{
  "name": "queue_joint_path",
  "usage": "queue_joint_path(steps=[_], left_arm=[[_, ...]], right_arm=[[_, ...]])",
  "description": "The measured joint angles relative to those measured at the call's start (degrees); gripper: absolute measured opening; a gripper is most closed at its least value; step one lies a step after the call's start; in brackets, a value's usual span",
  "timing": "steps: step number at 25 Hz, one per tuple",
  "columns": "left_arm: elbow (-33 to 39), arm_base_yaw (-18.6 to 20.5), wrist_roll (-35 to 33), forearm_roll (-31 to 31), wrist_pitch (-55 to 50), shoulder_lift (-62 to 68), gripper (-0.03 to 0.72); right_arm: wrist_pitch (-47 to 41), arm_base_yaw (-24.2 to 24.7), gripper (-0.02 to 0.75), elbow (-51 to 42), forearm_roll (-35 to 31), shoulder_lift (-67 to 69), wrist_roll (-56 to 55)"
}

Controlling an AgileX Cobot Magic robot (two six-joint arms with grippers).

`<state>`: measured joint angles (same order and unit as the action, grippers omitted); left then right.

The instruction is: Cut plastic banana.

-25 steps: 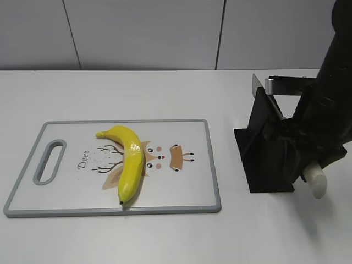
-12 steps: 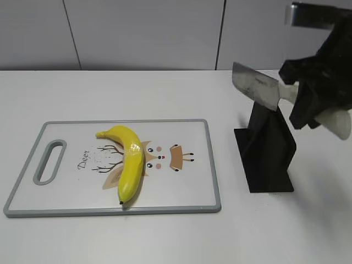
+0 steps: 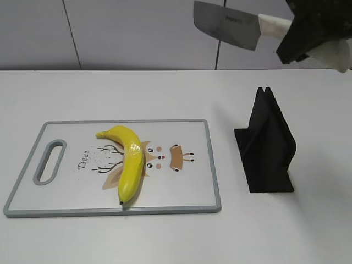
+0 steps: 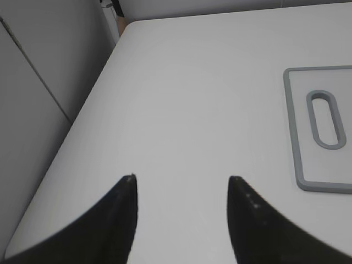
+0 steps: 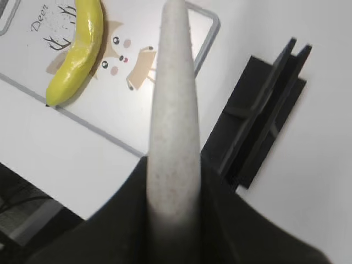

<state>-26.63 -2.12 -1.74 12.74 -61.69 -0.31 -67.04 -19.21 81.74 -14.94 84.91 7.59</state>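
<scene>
— Exterior view: why do we carry the knife (image 3: 226, 22) so high on the right?
— Our right gripper (image 3: 300, 33) clenches its handle above the holder (image 3: 267, 144). The banana (image 3: 129, 162) waits on the board (image 3: 181, 198), left. Left gripper (image 4: 181, 190) hangs released over bare desk (image 4: 198, 82).

Banana (image 3: 128, 159): glossy yellow plastic, smooth. Cutting board (image 3: 187, 190): smooth matt white plastic, printed face, grey rim. Knife blade (image 3: 225, 23): brushed metal, dull sheen; handle (image 5: 173, 121) off-white, matt, slightly speckled. Knife stand (image 3: 267, 146): matt black. Tabletop (image 3: 165, 93): smooth matt white.
</scene>
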Motion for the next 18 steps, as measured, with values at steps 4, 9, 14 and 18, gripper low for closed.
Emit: queue_joint_path(steps=[4,9,14,18], left_arm=[[-0.2,0.0,-0.4,0.3,1.3,0.0,0.480],[-3.0,0.0,-3.5,-0.6,10.5,4.0,0.496],[-5.3,-0.6,-14.0,-10.2,19.1,17.2,0.579],[-9.4,-2.5,-25.8,-18.9,23.5,31.6,0.588]], right_arm=[[4.1,0.0,0.163,0.2,-0.1,0.1,15.2],[6.2,0.0,0.163,0.2,-1.1,2.5,31.4],[6.6,0.0,0.163,0.2,-7.3,7.2,47.9],[6.9,-0.5,0.163,0.2,-11.0,10.9,56.9]])
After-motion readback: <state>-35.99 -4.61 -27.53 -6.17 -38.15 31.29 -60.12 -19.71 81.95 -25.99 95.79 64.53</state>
